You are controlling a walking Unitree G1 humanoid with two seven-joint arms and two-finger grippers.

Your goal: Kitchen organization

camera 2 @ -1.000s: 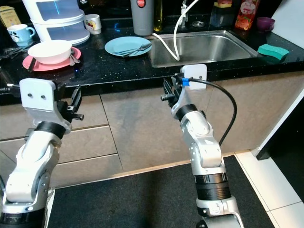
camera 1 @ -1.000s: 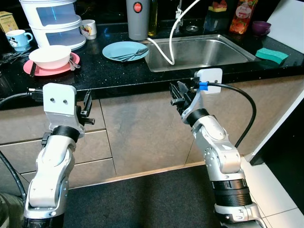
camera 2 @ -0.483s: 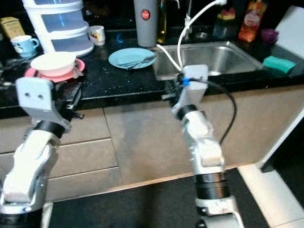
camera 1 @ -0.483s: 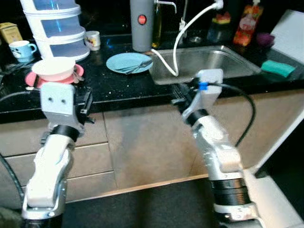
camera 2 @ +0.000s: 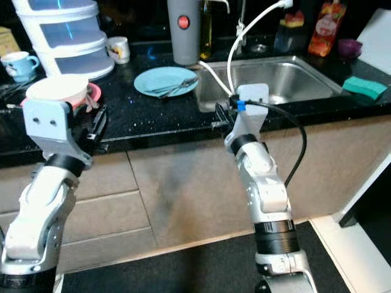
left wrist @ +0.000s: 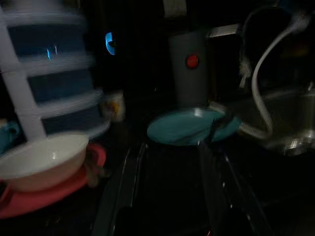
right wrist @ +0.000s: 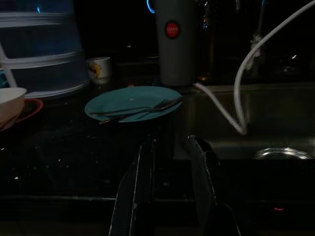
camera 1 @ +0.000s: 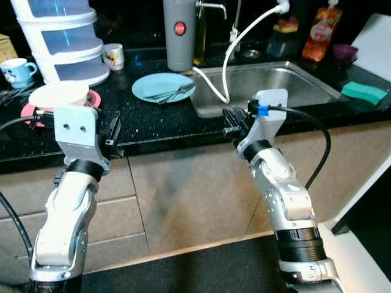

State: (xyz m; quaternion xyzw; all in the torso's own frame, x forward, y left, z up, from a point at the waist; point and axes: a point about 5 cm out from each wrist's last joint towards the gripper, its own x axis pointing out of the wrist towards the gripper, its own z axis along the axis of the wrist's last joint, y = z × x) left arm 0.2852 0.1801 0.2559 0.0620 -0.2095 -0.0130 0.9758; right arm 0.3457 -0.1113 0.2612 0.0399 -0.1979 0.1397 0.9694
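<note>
Black speckled surface (camera 1: 153, 122) runs across in front of both tools, steel sink (camera 1: 269, 79) set into it just beyond the right tool (camera 1: 234, 122). Stacked white containers (camera 1: 61, 36) stand far back beyond the left tool (camera 1: 113, 135). Grey tumbler (camera 1: 178, 33) with red dot stands behind the blue plate (camera 1: 160, 85), which lies ahead of the right tool and carries forks (right wrist: 142, 109). White bowl (camera 1: 58, 94) sits on a pink plate (camera 2: 93, 93), just beyond the left tool. White hose (camera 1: 229, 55) loops into the sink. Green sponge (camera 1: 365, 93) well off to the right tool's right. Right tool: fingers narrow, holding nothing. Left tool: fingers seemingly apart in the dim wrist view, empty.
</note>
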